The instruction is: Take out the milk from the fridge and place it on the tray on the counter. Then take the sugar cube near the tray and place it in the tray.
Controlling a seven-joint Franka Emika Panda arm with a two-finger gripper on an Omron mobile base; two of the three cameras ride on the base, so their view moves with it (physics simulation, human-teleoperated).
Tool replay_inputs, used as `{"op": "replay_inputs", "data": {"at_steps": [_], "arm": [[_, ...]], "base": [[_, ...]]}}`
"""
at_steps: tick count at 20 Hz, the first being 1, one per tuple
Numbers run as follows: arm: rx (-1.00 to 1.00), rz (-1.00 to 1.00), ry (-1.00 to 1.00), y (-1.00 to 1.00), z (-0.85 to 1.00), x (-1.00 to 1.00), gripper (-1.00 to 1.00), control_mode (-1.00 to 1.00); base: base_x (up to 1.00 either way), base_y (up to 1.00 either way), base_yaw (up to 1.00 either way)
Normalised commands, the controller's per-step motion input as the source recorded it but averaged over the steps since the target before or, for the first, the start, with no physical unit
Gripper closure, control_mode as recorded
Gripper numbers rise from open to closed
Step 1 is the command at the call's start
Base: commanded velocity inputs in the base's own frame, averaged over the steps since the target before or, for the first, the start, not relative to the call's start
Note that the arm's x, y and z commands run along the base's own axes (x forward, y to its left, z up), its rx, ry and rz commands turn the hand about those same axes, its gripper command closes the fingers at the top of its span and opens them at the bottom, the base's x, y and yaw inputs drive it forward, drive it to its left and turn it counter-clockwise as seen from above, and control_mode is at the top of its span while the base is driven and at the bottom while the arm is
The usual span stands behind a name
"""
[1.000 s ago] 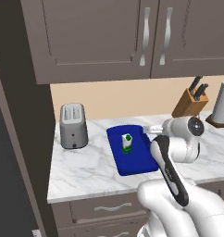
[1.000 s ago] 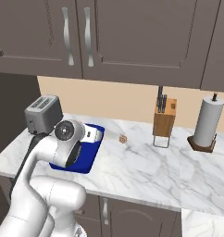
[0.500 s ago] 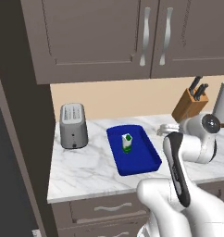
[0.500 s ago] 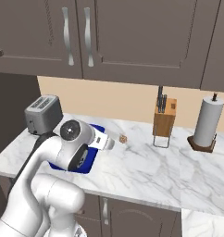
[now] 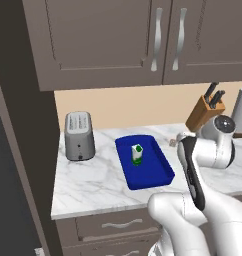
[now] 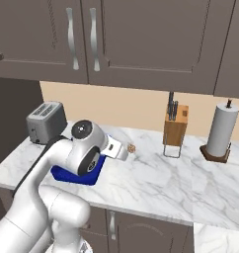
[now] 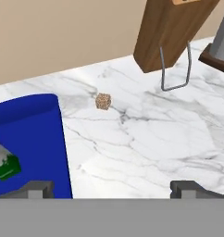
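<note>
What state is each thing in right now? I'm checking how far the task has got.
milk: upright, inside the tray.
tray: flat on the counter, holding the milk.
sugar cube: on the counter, outside the tray, untouched.
gripper: open, empty, short of the cube.
wall cabinets: doors shut.
toaster: upright, slots empty.
knife block: upright, knives in.
paper towel roll: upright on its holder.

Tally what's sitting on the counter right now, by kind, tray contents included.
Toaster: 1
Tray: 1
Milk carton: 1
Sugar cube: 1
Knife block: 1
Paper towel roll: 1
Total: 6
</note>
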Motion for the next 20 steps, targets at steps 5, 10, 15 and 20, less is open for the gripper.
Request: {"op": "replay_inputs", "data": {"at_steps": [5, 10, 15, 20], "arm": [[0.03, 0.06, 0.01, 0.00, -0.05, 0.13, -1.00, -1.00], [0.04, 0.01, 0.05, 0.00, -0.25, 0.31, -1.00, -1.00], [0.00, 0.00, 0.16, 0.00, -0.16, 0.38, -1.00, -1.00], [0.00, 0.00, 0.09, 0.00, -0.19, 0.27, -1.00, -1.00]], "base": [[0.00, 0.00, 0.00], [0.00, 0.00, 0.00], [0.00, 0.00, 0.00], [0.00, 0.00, 0.00]]}}
